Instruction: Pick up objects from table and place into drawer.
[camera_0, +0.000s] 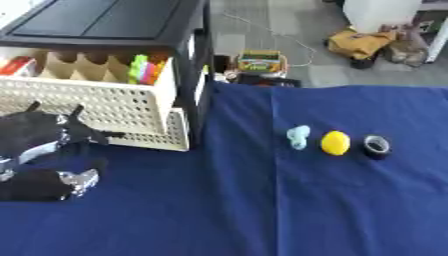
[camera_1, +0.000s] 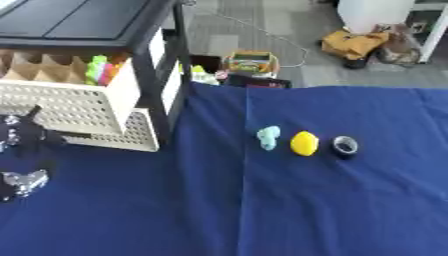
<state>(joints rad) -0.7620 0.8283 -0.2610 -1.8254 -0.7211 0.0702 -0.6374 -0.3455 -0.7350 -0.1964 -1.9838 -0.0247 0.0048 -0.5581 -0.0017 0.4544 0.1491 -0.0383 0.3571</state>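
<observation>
Left eye view is showing the left hand (camera_0: 39, 134) hanging low at the left edge of the table (camera_0: 262, 210), just in front of the pulled-out drawer (camera_0: 96, 107). Its fingers are lying loosely spread, a couple pointing up toward the drawer's front wall, and they are holding nothing. The right hand is not showing in either view.

Three small things are waiting in a row on the blue cloth toward the right side of the table: a pale blue object (camera_0: 298, 137) whose make I cannot tell, a yellow lemon (camera_0: 335, 142) just beside it, and a dark roll of tape (camera_0: 376, 146) near the lemon. All three are sitting well apart from the hand and the drawer. The drawer is standing open under a black shelf (camera_0: 105, 22), with cardboard dividers and a few bright items already inside.

Judging from this, no pick is under way yet, and the main risks are lying in the reach ahead. The left hand is close by the drawer, so its forearm could be sweeping the drawer's front corner. The lemon is round and likely to be rolling away if fingers are nudging it off-centre, and it could be knocking into its close neighbours. The low shelf above the drawer is leaving little headroom for a drop.
</observation>
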